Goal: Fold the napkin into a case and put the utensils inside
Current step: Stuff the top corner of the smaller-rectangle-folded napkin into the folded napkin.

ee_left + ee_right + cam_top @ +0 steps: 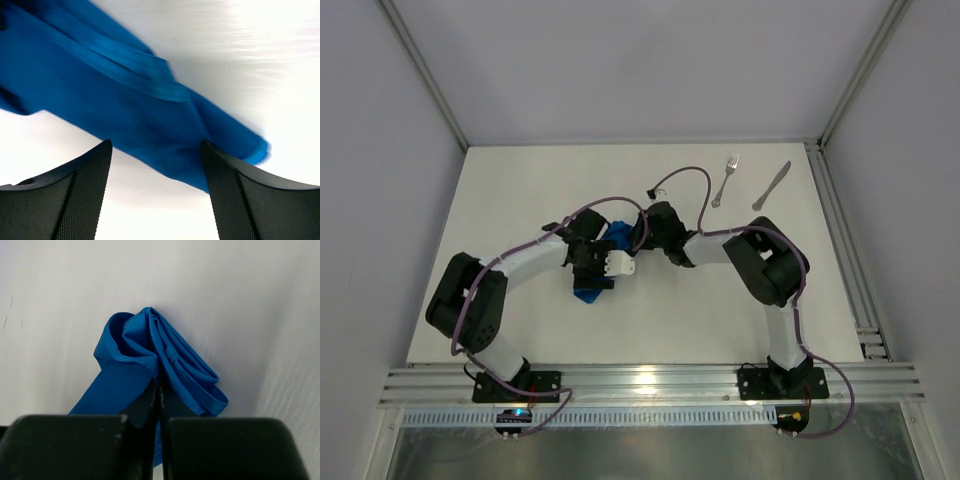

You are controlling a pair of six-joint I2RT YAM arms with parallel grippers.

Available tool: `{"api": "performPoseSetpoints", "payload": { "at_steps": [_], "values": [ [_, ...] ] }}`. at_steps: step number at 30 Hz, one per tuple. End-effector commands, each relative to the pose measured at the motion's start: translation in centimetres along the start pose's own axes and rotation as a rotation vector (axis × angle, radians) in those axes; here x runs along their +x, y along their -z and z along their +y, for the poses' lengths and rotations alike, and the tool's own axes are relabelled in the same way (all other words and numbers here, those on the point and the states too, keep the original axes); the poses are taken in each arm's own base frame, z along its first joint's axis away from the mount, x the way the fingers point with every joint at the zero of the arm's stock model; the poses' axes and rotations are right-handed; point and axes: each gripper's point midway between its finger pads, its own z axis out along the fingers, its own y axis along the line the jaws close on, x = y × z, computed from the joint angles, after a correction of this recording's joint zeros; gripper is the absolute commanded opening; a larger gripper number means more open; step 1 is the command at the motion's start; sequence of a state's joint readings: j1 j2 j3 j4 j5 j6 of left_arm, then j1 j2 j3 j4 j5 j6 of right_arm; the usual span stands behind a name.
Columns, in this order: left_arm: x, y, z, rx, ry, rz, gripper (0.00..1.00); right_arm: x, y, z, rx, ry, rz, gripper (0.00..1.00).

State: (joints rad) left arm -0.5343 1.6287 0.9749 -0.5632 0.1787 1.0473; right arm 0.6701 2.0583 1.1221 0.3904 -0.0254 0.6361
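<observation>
Napkin: the bright blue, slightly shiny soft cloth napkin [592, 292] lies bunched in loose folds mid-table on the white table [520, 190], between the two arms, not yet a tidy strip.
Right gripper: the right gripper [159, 390] has its jaws pressed together, pinching a fold of the napkin.
Left gripper: the left gripper [156, 146] stands wide and empty, with cloth just beyond its fingertips.
Utensils: the small silver metal fork [725, 180] and the slim silver metal table knife [772, 186] lie far right, well apart from the napkin.
Handling: I judge it light, limp and a bit slick; the layers will probably slide over one another and sag when lifted.
Where to hold: the stitched hem or a corner, pinched through every layer.
</observation>
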Motion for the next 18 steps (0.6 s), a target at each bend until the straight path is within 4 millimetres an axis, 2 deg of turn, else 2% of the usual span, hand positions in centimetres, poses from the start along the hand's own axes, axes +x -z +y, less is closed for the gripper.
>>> {"api": "performPoseSetpoints", "payload": {
  "at_steps": [1,9,11,14,18],
  "values": [
    [-0.7,2.3,-4.4,0.184,0.059,-0.044,0.75,-2.8,0.8,-0.2,0.023,-0.045,-0.117,0.04],
    [-3.5,5.3,-5.3,0.281,0.112,-0.161,0.75,-2.6,1.0,0.0,0.002,-0.072,-0.129,0.04],
    [-4.6,6.2,-4.7,0.289,0.128,-0.217,0.74,-2.4,1.1,0.0,0.002,-0.073,-0.129,0.04],
    [-5.1,7.1,-3.6,0.293,0.165,-0.256,0.75,-2.2,1.0,0.2,-0.009,-0.072,-0.126,0.04],
    [-4.6,6.3,-0.9,0.186,0.214,-0.234,0.69,-2.2,1.0,0.4,-0.015,-0.070,-0.129,0.04]
  ]
}}
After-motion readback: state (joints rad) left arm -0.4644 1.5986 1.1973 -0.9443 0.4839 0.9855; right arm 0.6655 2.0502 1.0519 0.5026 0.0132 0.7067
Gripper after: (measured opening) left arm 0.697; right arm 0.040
